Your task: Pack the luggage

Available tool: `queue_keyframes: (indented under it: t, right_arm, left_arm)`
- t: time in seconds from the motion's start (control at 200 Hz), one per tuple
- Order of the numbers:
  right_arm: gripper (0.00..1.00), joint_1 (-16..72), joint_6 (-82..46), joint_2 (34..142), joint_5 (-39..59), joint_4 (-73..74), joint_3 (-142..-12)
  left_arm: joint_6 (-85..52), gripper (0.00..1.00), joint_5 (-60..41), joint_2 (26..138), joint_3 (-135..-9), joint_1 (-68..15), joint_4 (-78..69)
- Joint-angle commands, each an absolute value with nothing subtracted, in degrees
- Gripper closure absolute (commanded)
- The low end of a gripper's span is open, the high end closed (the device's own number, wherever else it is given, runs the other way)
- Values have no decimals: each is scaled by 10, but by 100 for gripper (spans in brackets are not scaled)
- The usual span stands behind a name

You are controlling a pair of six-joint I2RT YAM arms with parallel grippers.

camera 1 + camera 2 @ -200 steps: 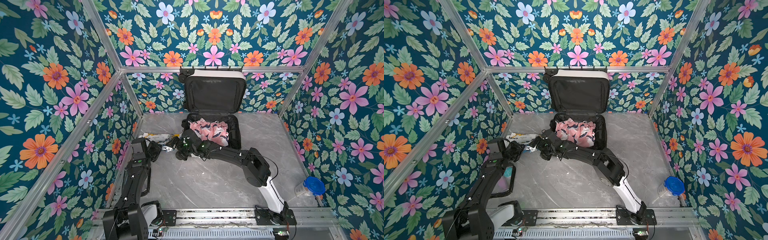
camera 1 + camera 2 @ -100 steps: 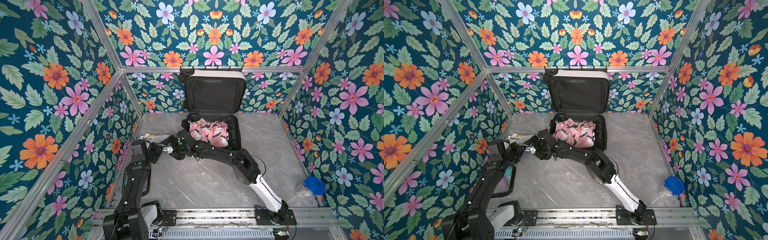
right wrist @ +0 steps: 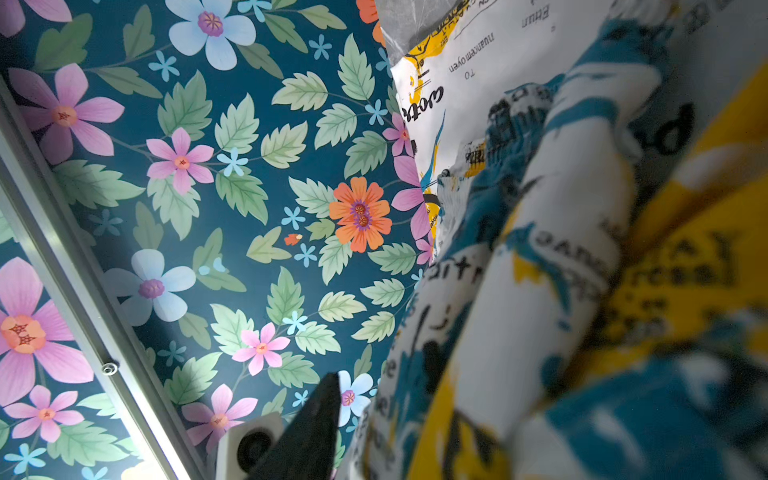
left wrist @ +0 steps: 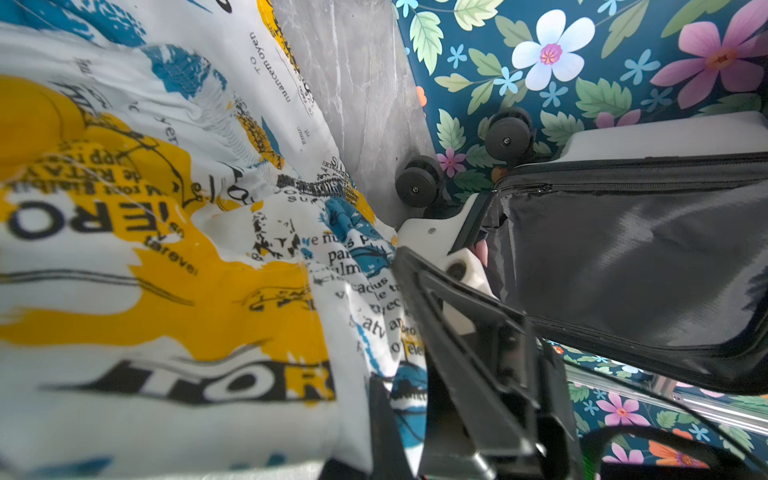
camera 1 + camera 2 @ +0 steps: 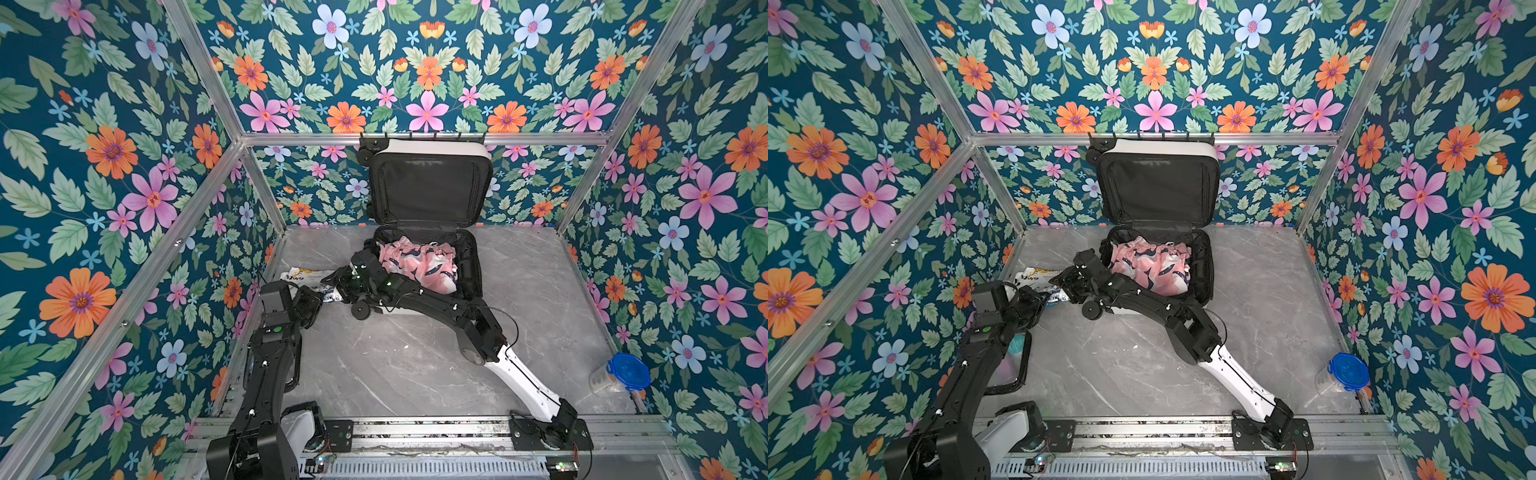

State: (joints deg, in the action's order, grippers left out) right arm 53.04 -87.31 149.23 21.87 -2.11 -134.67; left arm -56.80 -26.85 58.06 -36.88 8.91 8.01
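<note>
Luggage (image 5: 428, 191) (image 5: 1158, 187) is at 12 o'clock on the table (image 5: 395, 365), open: lid upright against the back wall with the black lining facing me, base flat in front of it. A pink garment (image 5: 419, 266) (image 5: 1150, 266) lies crumpled in the base and fills most of it. At 10 o'clock, just beside the base's left edge, there's a printed cloth (image 5: 303, 275) (image 5: 1038, 274), white with yellow and blue patches and black lettering. Both arms meet on it. Left gripper (image 5: 322, 296) (image 5: 1054, 300) is fully closed at the cloth's near edge. On my left wrist view the cloth (image 4: 166, 249) runs down between the left fingers (image 4: 457, 324), so I read that as pinched. Right gripper (image 5: 332, 282) (image 5: 1059, 279) reaches across from 5 o'clock, over the base's near-left wheel (image 5: 359, 309), and its tip is on the same cloth. Right wrist view shows one right finger (image 3: 311, 428) clear of the fabric and the cloth (image 3: 582, 208) covering the other, so I can't tell how far the jaws are apart or whether they have a grip. Left wrist view also catches the lid lining (image 4: 623, 270) and two wheels by the wall. A clear container with a blue lid (image 5: 627, 372) (image 5: 1347, 372) is at 4 o'clock, by the right wall. A clear black-edged pouch (image 5: 1013, 361) is at 8 o'clock, partly under the left arm.
</note>
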Motion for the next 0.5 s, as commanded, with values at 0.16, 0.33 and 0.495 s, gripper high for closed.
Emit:
queue_keyframes:
  t: [0.16,0.33,0.495]
  right_arm:
    - [100,523,-801,1489,264,11,-1368]
    - [100,509,-746,1523,329,-46,-1450]
    - [100,485,-685,1549,390,-120,-1520]
  left_arm:
    - [-557,91,-276,578,-367,90,95]
    - [-546,52,-279,564,-373,100,124]
    - [-514,51,-280,550,-385,119,166]
